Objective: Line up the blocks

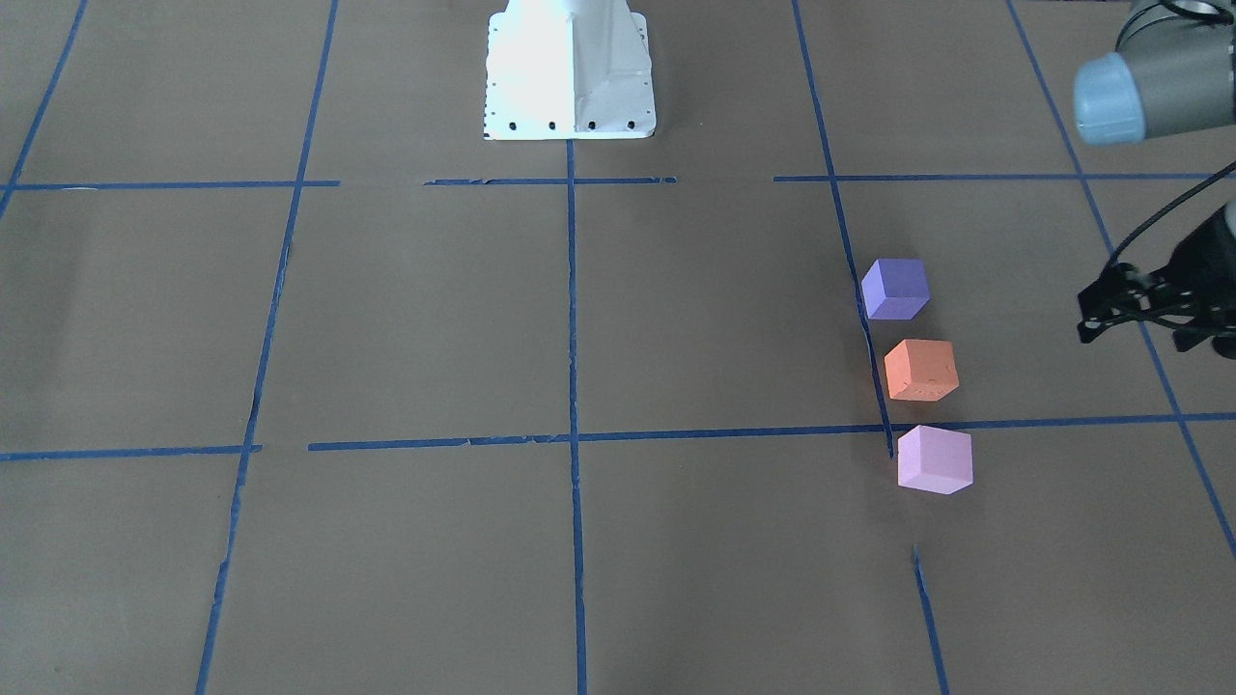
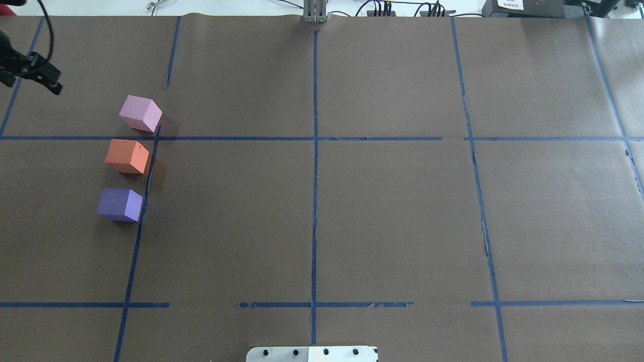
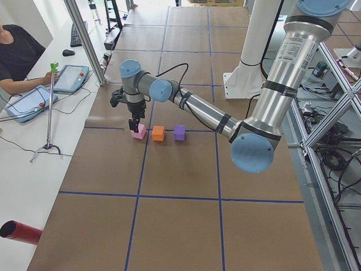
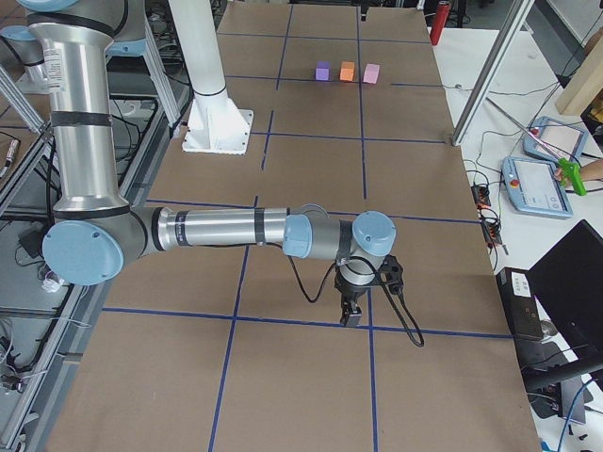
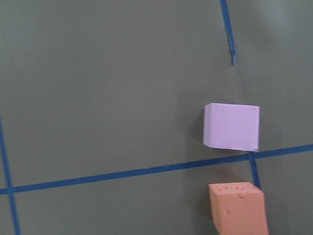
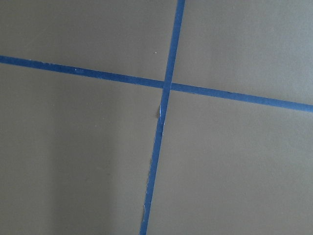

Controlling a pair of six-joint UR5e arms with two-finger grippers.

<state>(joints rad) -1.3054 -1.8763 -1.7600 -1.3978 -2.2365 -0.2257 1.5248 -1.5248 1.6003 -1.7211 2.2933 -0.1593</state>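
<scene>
Purple block point(image 2: 119, 204), orange block point(image 2: 127, 157) and pink block point(image 2: 141, 113) make one row; it looks done. For left gripper point(image 2: 48, 83), the jaws are open; for right gripper point(image 4: 351, 315), I cannot tell the jaws.

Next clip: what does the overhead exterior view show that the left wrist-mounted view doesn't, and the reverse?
Overhead only: the purple block, the left pincer away from the row, and the robot's base plate. Wrist only: nothing extra, just a closer look. Both: the pink block and orange block, apart, beside the blue tape lines.
</scene>
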